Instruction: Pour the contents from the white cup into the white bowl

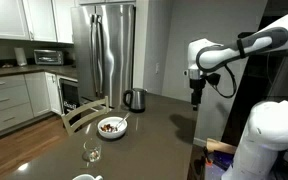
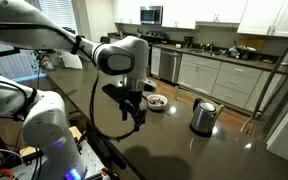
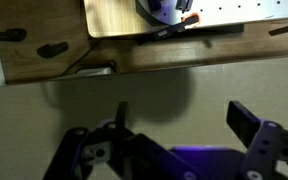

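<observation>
The gripper [image 1: 195, 98] hangs over the counter [image 1: 164, 135] near the edge on the robot's side. Its jaws point down, spread wide and hold nothing. The wrist view shows that edge, the floor past it and part of the robot's mounting board. The white cup [image 1: 85, 177] stands well apart from the jaws, toward the opposite edge, and only its rim and handle show. A glass [image 1: 91, 152] is near it, and the white bowl [image 1: 111, 126], with a spoon [image 1: 123, 121] in it, lies further in. The kettle [image 1: 134, 99] is beyond the bowl. The reach probably has to cross the whole counter past bowl and glass. The cup is round, so no grip axis is favoured, and the side away from the glass looks safer.
</observation>
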